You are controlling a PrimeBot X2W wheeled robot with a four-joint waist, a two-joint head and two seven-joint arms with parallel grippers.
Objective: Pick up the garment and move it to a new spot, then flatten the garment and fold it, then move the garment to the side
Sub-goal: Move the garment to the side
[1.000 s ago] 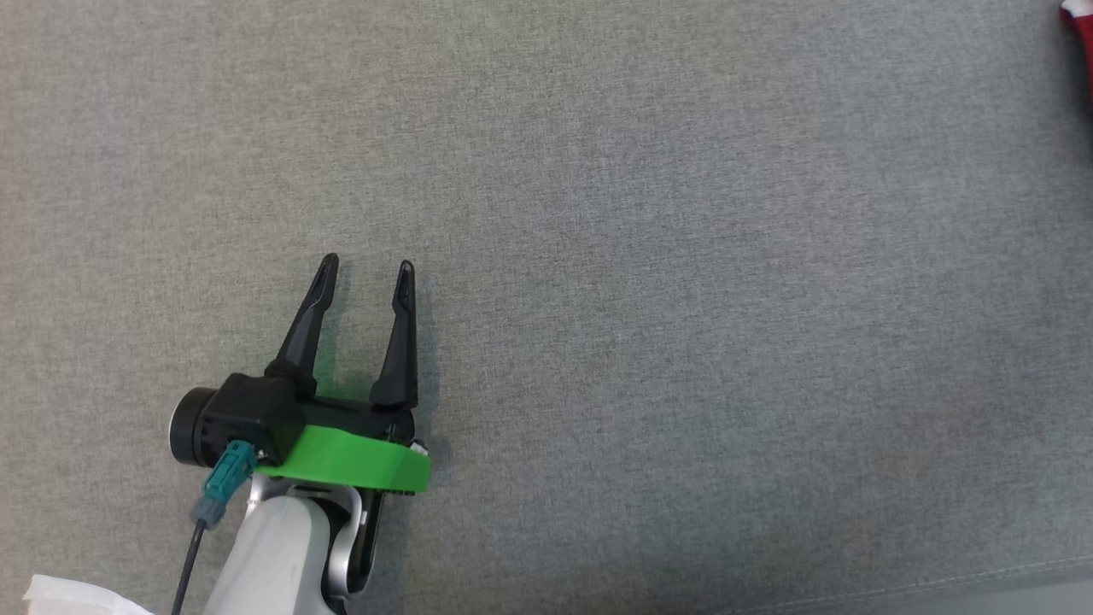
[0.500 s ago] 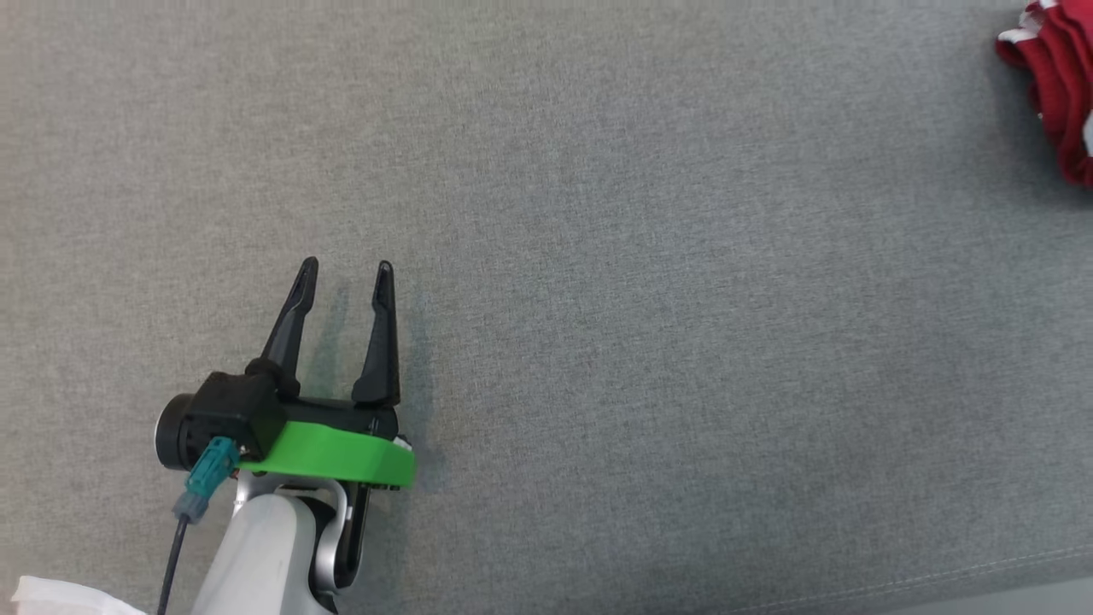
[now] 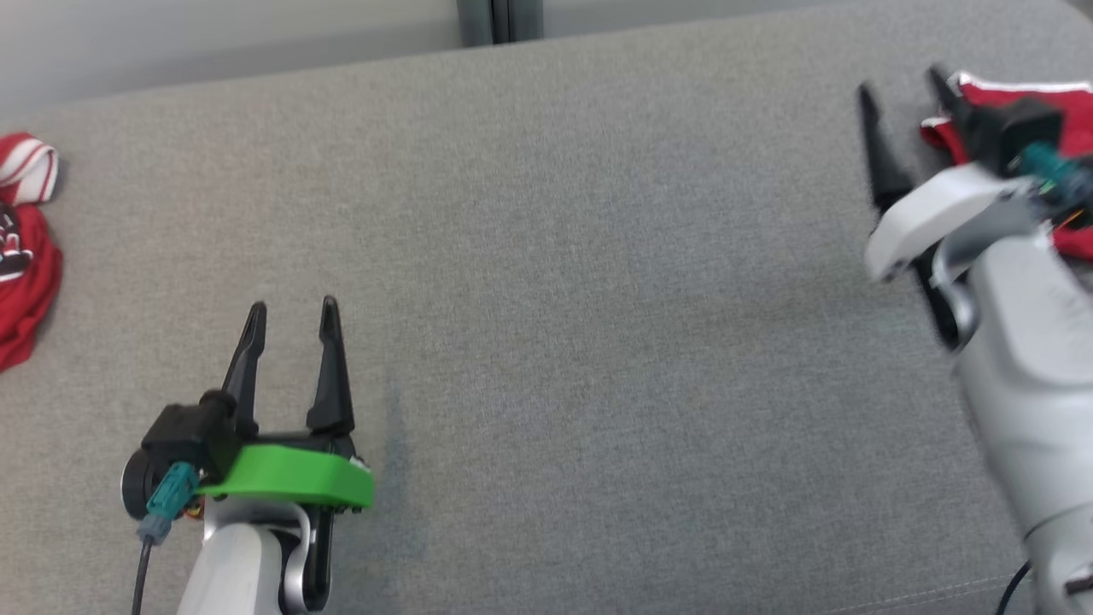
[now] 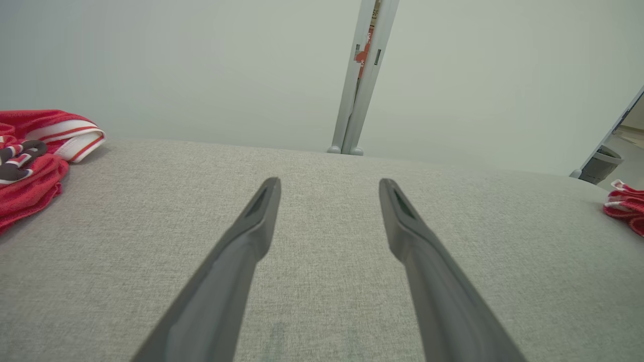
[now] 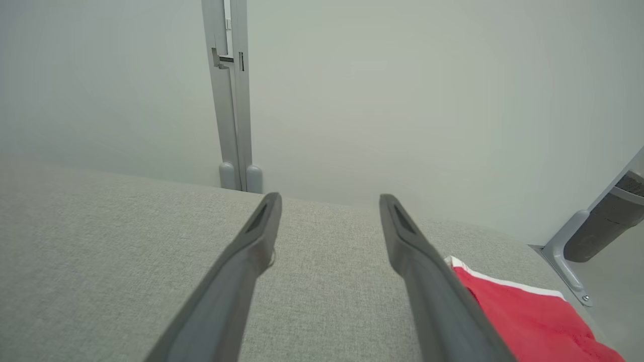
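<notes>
Your left gripper [image 3: 293, 302]: fingers wide, empty, over table [image 3: 598, 256]; right gripper [image 3: 901, 81]: fingers wide, empty, just beside garment [image 3: 1025, 96]; other garment [image 3: 26, 256] at table's far left.

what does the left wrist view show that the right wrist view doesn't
Left wrist view: the open left gripper, and a crumpled red jersey with white striped trim and dark lettering at that view's left edge. Right wrist view: the open right gripper, one finger beside the white hem of a red garment. Both: the grey fabric surface, the pale wall, a grey metal post, and apparently that same red garment, small at the left wrist view's right edge.
</notes>
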